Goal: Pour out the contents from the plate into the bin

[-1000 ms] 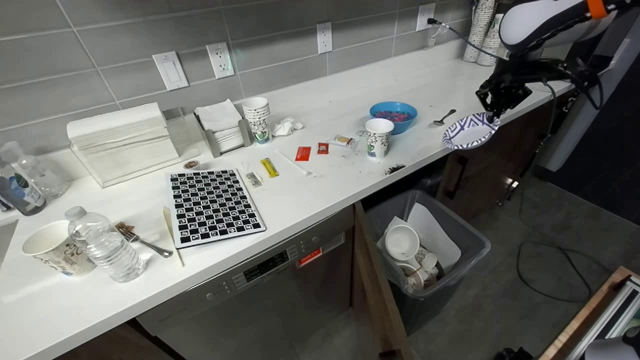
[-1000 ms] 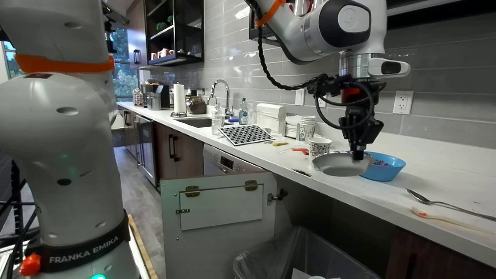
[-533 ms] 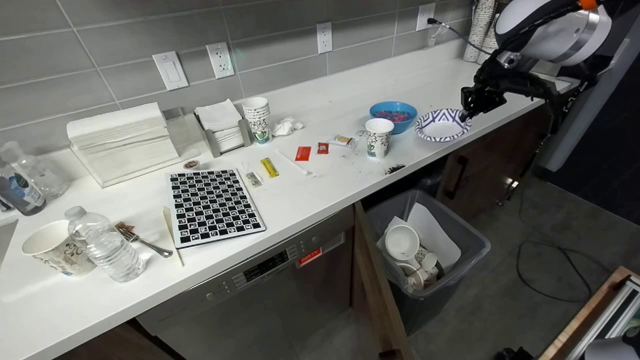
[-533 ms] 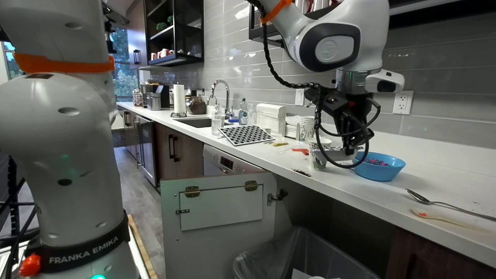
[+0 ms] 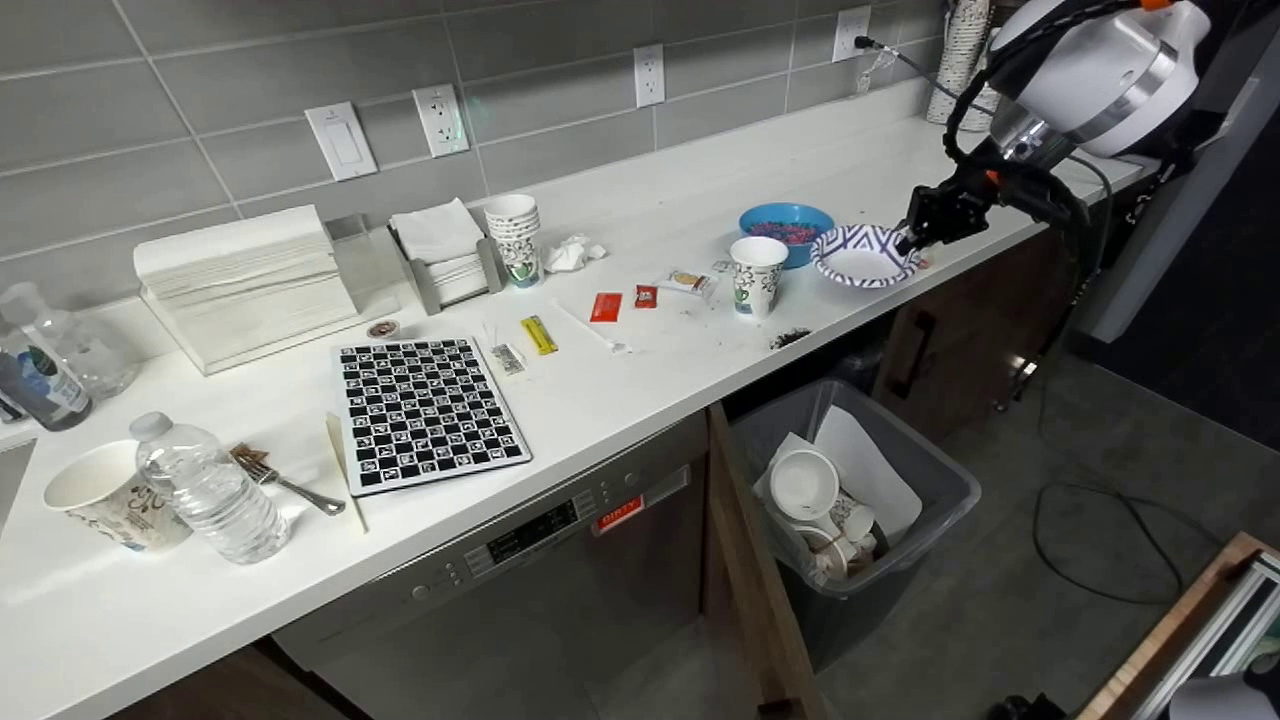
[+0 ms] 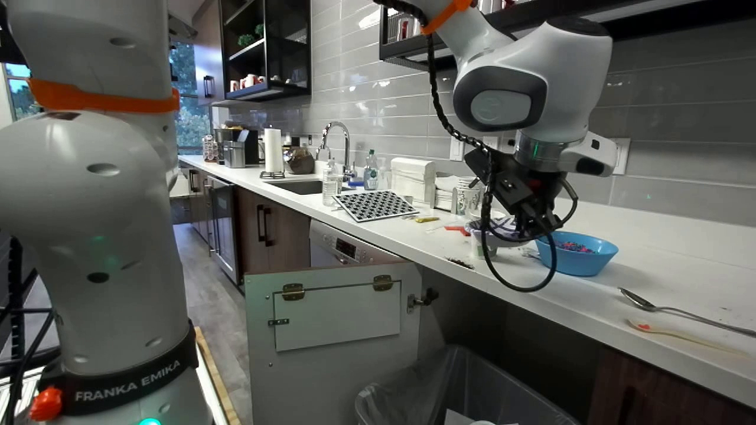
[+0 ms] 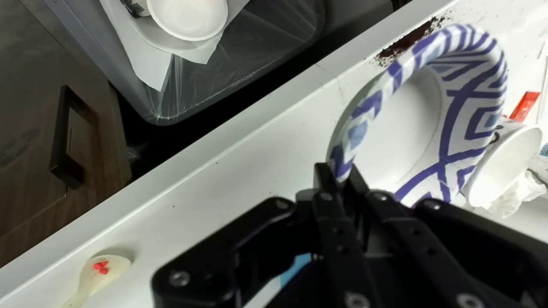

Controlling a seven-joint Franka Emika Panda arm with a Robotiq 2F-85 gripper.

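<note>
Half a second on, the plate (image 5: 865, 265) has moved left in an exterior view and now hides part of the blue bowl (image 5: 785, 222), right of centre in the frame. The hand (image 7: 340, 173) grips the plate by its rim, just below the middle of the wrist view. The plate is up above the worktop (image 5: 600, 385), near the front edge and apart from the bin (image 5: 862, 600), which stands lower in the frame with white paper (image 5: 875, 470) inside. A patterned paper cup (image 5: 757, 282) stands upright on the worktop, just left of the plate.

DIRTY reads in capitals on the red label (image 5: 620, 515) of the dishwasher (image 5: 560, 610), at bottom centre. Pale letters spell FRANKA EMIKA on the black band (image 6: 128, 378) round the foot of the arm (image 6: 94, 236), lower left of the frame in an exterior view. Two red packets (image 5: 606, 307) lie near the middle of the frame, their print too small to read. At the left edge stands a bottle (image 5: 25, 365) with a blue label (image 5: 52, 380), equally unreadable. Lower left in the wrist view, a pale spoon (image 7: 92, 282) holds a few red bits (image 7: 101, 267).
</note>
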